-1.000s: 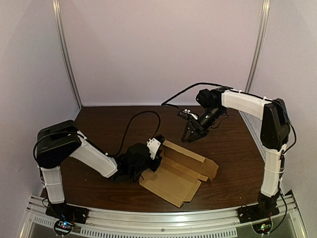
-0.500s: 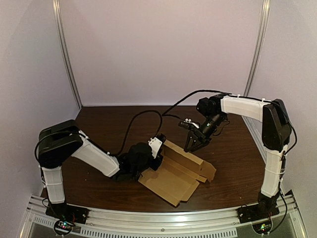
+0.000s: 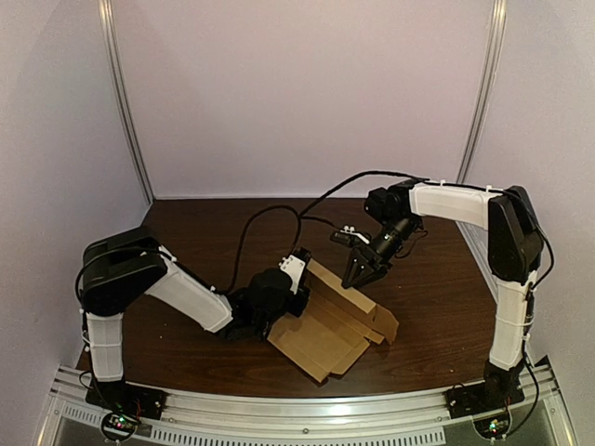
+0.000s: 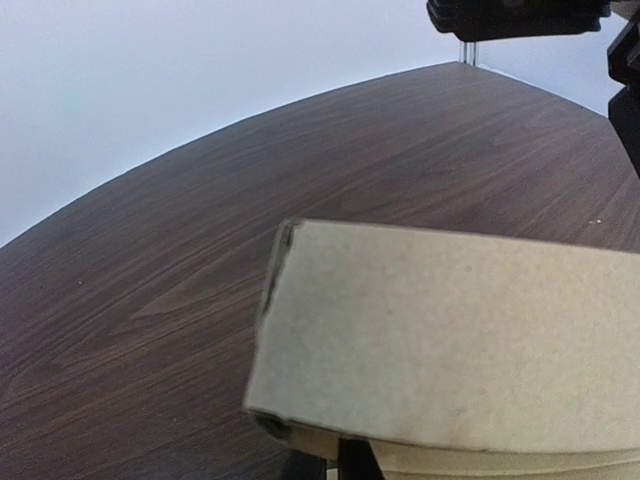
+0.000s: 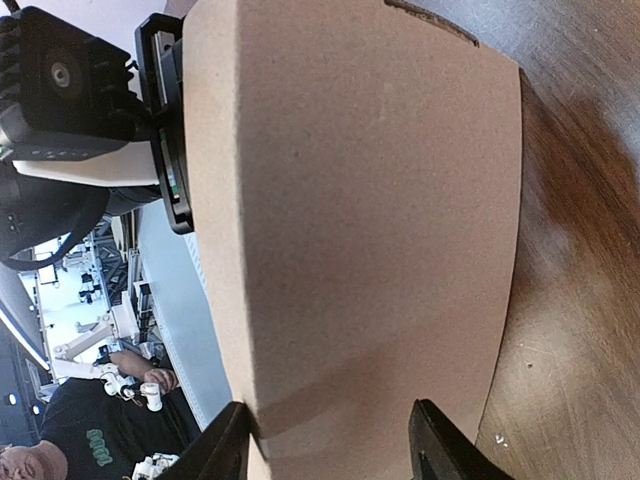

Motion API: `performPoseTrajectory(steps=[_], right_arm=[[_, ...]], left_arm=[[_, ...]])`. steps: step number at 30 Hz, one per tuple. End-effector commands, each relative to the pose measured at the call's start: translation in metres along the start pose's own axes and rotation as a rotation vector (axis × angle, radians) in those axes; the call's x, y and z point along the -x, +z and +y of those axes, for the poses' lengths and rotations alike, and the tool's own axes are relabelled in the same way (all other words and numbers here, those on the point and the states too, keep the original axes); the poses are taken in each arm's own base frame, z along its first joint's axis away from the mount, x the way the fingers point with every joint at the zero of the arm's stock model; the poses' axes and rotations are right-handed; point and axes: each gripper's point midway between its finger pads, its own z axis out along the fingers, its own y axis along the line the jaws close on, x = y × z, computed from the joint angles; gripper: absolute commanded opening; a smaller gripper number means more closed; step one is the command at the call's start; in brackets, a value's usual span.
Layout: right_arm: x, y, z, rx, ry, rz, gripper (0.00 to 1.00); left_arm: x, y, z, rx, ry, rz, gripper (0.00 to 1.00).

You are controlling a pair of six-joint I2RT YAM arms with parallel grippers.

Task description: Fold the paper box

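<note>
The brown paper box lies partly folded on the dark table near the front, its rear panel raised. At the box's left end sits my left gripper; in the left wrist view a cardboard panel fills the lower right and only a dark finger shows beneath it, seemingly clamped on the board. My right gripper presses against the rear panel from behind. In the right wrist view its fingers are spread wide, the gripper open, with the flat panel directly in front.
The wood-grain table extends left and behind the box. Black cables loop over the table between the arms. A metal rail runs along the front edge. The left arm's wrist housing shows beyond the panel.
My right gripper came down and left onto the box's rear panel. The panel tipped up and the box now looks narrower. My left gripper shifted slightly right with the box's end.
</note>
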Motion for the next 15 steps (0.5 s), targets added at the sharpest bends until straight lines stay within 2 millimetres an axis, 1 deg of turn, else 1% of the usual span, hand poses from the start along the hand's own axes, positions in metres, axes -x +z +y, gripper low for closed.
performPoseTrajectory(steps=[1,4,7,11,15], right_arm=[[-0.005,0.014,-0.032,-0.101,0.041,0.055,0.53],[-0.004,0.012,-0.028,-0.091,0.038,0.056,0.54],[-0.001,0.006,-0.015,-0.059,0.014,0.048,0.56],[0.004,-0.007,0.0,-0.034,-0.019,0.02,0.58],[0.008,-0.022,0.005,-0.044,-0.043,-0.018,0.61]], left_arm=[[-0.01,0.003,0.014,0.07,-0.068,0.006,0.03],[-0.004,-0.001,0.013,0.058,-0.106,-0.01,0.02],[0.0,-0.004,0.013,0.052,-0.109,-0.019,0.04],[0.003,-0.009,0.017,0.059,-0.088,-0.027,0.05],[0.002,-0.014,0.021,0.064,-0.072,-0.023,0.06]])
